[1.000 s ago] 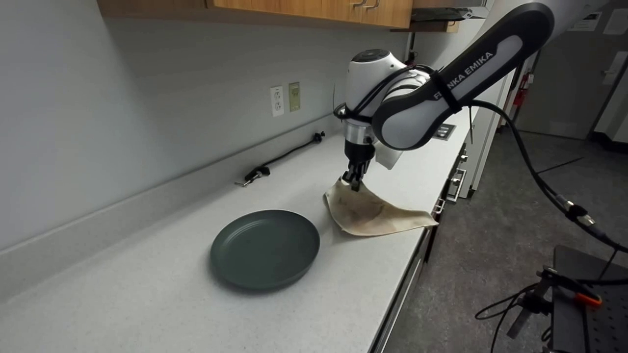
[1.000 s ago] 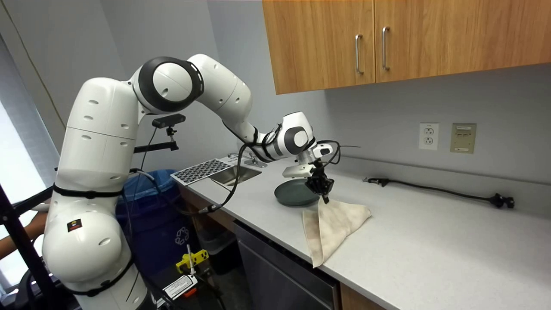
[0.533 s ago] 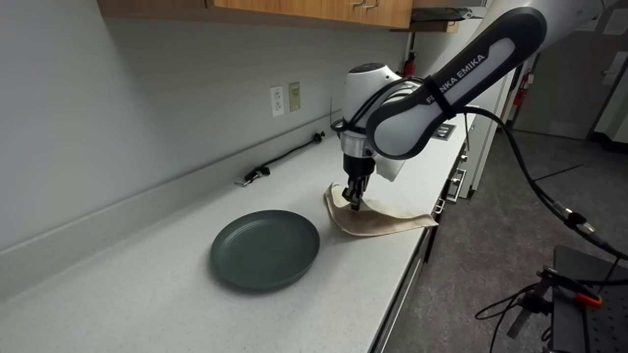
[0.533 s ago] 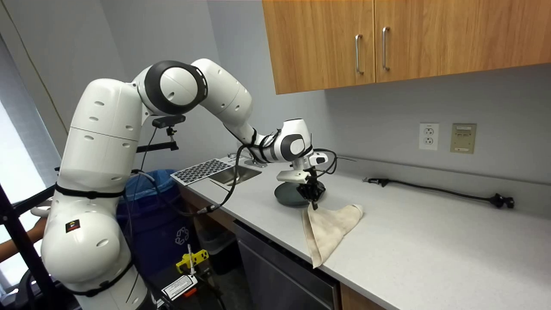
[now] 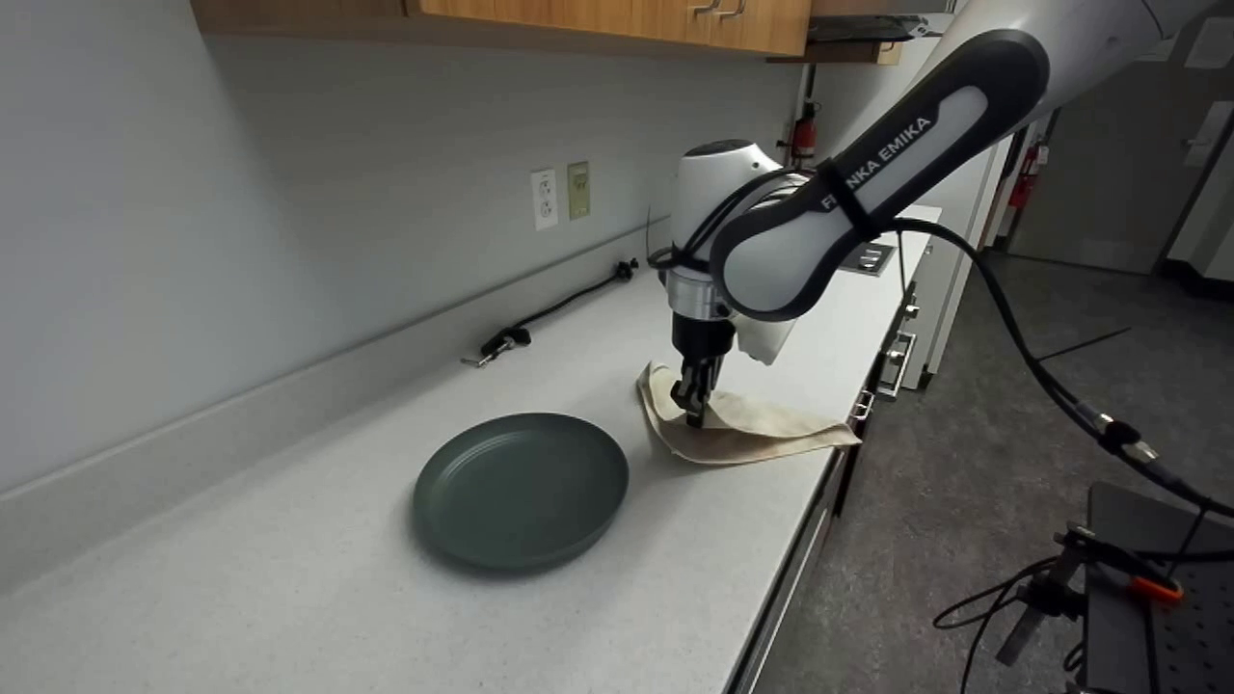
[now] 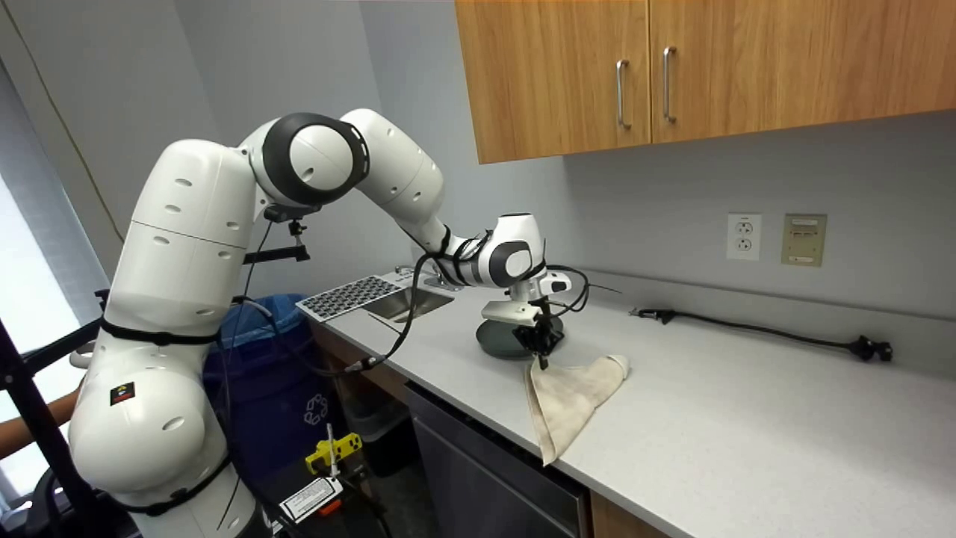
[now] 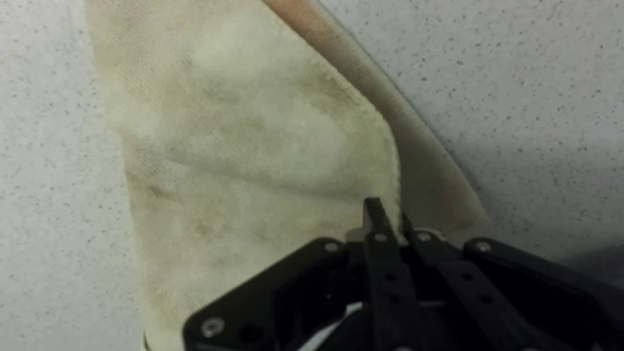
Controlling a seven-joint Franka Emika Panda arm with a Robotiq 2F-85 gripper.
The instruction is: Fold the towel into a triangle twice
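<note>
A: How do the fingers [image 7: 375, 217] stand?

B: Close together, the hem of the towel [image 7: 253, 146] pinched between them. It's the upper layer; how deep they bite I can't tell.

A: What fails first?

B: The pinch, I'd guess: it sits right by the hem, so a hard pull might slip it free. If the lower layer [image 7: 424, 161] got caught too, both would drag and no fold would form.

A: The layers don't match.

B: No, the lower one shows past the hem along one side. Let go here and I think the triangle comes out lopsided, a poor base for the second fold.

A: And where does the towel lie?

B: On the table [image 6: 747, 418], by the front edge; in an exterior view one towel corner [image 5: 834, 434] seems to jut over it. A tug that way could carry more off.

A: Farther out?

B: A dark green plate [image 5: 521, 492] near the towel, between front and back edges. A low sweep toward it could knock it. The black cord [image 6: 754, 329] runs along the back edge, well apart; I'd expect no trouble there.
</note>
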